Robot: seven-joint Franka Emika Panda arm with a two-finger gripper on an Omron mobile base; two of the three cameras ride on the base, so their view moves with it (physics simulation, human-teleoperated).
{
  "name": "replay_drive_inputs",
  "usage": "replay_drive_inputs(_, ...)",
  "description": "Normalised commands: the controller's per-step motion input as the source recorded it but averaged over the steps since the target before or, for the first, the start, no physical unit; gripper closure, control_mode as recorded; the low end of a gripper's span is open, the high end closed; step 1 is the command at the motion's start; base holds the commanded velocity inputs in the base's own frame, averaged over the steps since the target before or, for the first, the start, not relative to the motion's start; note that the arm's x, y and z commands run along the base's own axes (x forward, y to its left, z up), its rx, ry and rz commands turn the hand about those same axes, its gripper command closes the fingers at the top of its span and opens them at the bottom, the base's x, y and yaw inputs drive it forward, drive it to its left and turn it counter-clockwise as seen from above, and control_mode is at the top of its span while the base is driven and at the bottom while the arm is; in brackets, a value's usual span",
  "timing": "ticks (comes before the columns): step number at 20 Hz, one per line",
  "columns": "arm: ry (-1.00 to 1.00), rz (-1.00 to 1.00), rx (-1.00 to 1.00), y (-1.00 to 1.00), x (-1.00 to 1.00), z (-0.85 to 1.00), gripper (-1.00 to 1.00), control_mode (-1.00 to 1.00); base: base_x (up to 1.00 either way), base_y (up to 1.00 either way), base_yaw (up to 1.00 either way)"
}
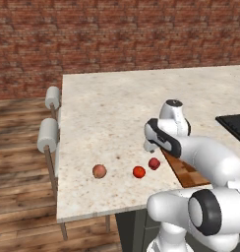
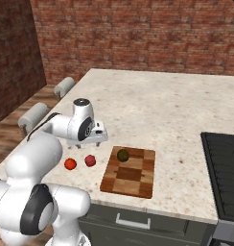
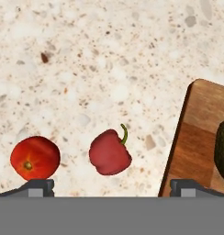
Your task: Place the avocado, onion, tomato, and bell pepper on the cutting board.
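Near the counter's [image 1: 107,108] front edge, my gripper [image 3: 112,186] hangs wide open, holding nothing, over the bell pepper [image 3: 109,153]. Tomato [image 3: 35,157] and onion [image 1: 99,171] lie beside it; the avocado [image 2: 122,155] sits on the cutting board [image 2: 130,173].

I count one avocado [image 2: 122,155], one onion [image 1: 99,171], one tomato [image 1: 138,172] and one bell pepper [image 1: 154,163]: four vegetables in all. There is one cutting board [image 2: 131,174], and it carries a single item, the avocado; the other three sit on the counter [image 1: 107,118]. I also see two stool backs [image 1: 48,134] at the counter's edge.
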Motion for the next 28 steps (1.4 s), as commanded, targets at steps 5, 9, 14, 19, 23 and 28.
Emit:
replay_drive_inputs(5, 0.11, -0.1, 0.0, 0.0, 0.0, -0.05, -1.0, -1.0, 0.0, 0.0, 0.0)
replay_drive_inputs(9, 0.15, -0.11, 0.01, 0.01, 0.0, -0.02, -1.0, -1.0, 0.0, 0.0, 0.0)
replay_drive_inputs(14, 0.1, -0.08, 0.0, 0.11, 0.0, -0.1, -1.0, -1.0, 0.0, 0.0, 0.0)
replay_drive_inputs(19, 0.07, -0.07, 0.0, 0.12, 0.0, -0.14, -1.0, -1.0, 0.0, 0.0, 0.0)
replay_drive_inputs(23, 0.06, -0.06, 0.0, 0.11, 0.12, -0.21, -1.0, -1.0, 0.0, 0.0, 0.0)
replay_drive_inputs(28, 0.08, -0.05, 0.0, 0.01, 0.18, -0.24, -1.0, -1.0, 0.0, 0.0, 0.0)
